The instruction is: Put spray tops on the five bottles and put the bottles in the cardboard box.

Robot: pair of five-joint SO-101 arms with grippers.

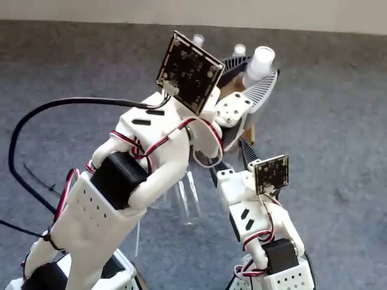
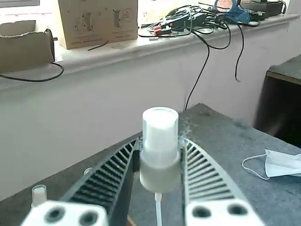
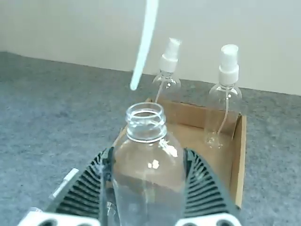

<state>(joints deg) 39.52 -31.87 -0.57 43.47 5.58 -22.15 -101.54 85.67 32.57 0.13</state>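
1. We see the left gripper (image 2: 160,147) closed around a white plastic spray top (image 2: 160,127), its thin dip tube (image 3: 143,42) hanging down.
2. The right gripper (image 3: 148,155) is clamped on an upright clear plastic bottle (image 3: 146,181). Its neck is open, and the tube's tip hangs near, above it.
3. Behind it, an open brown cardboard box (image 3: 238,155) on the grey counter (image 3: 47,94) holds two clear bottles (image 3: 165,84) (image 3: 225,99) with spray tops fitted.

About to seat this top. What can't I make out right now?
High view: the left arm covers the open bottle and most of the cardboard box.
Left wrist view: the picture edge cuts off the tube of the spray top.
Right wrist view: that bottle hides the box's near floor.
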